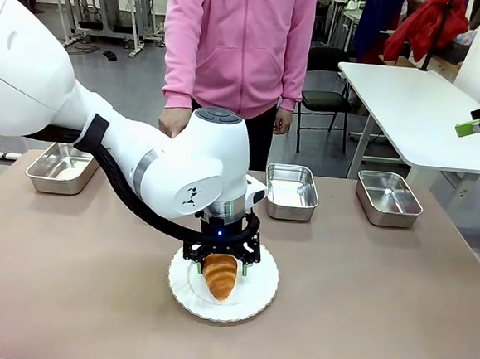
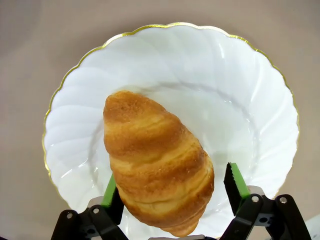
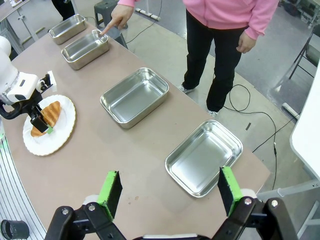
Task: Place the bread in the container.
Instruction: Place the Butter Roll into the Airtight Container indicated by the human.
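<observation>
Left gripper [image 2: 170, 192] straddles the bread [image 2: 157, 162] on the plate [image 2: 250, 100], jaws wide open, one pad off; squeeze gently, lift straight; right gripper [image 3: 170, 192] gapes empty.

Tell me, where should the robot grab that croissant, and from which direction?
Probably across its thick middle, coming straight down from above. The croissant lies flat on the scalloped plate, its long ridged flanks bare, and the left gripper straddles it that way, a green pad on either flank.
</observation>
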